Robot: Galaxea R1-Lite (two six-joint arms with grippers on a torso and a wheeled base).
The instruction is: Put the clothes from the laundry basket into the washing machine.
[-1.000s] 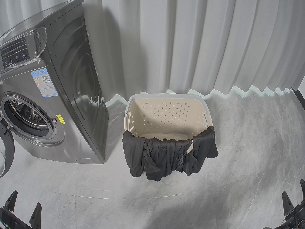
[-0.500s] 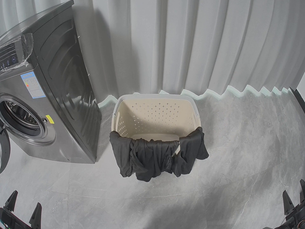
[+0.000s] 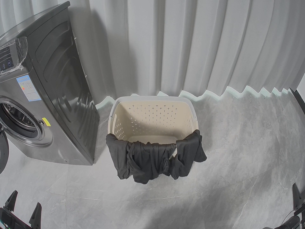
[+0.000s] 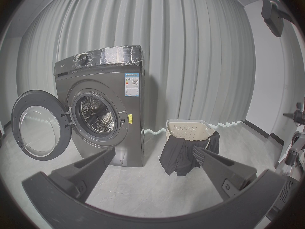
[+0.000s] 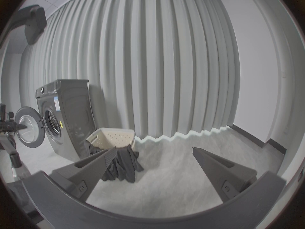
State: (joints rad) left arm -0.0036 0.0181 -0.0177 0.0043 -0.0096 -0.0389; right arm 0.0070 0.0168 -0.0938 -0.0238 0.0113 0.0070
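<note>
A cream laundry basket (image 3: 152,112) stands on the floor in front of the curtain. Dark clothes (image 3: 152,159) hang over its near rim; they also show in the left wrist view (image 4: 181,153) and the right wrist view (image 5: 122,164). The grey washing machine (image 3: 47,89) stands left of the basket, its round door (image 4: 39,124) swung open and the drum (image 4: 95,115) showing. My left gripper (image 3: 23,205) is low at the near left, open and holding nothing. My right gripper (image 5: 154,155) is at the near right, open and holding nothing, well short of the basket.
A white pleated curtain (image 3: 190,38) runs behind the basket and machine. Grey marble floor (image 3: 247,150) lies open to the right of the basket and between it and my grippers. A dark skirting (image 5: 254,137) lines the wall at far right.
The head camera has shifted, so the machine and basket sit further left in the picture. The right gripper sits slightly higher and further right in the view. The clothes hang as before.
</note>
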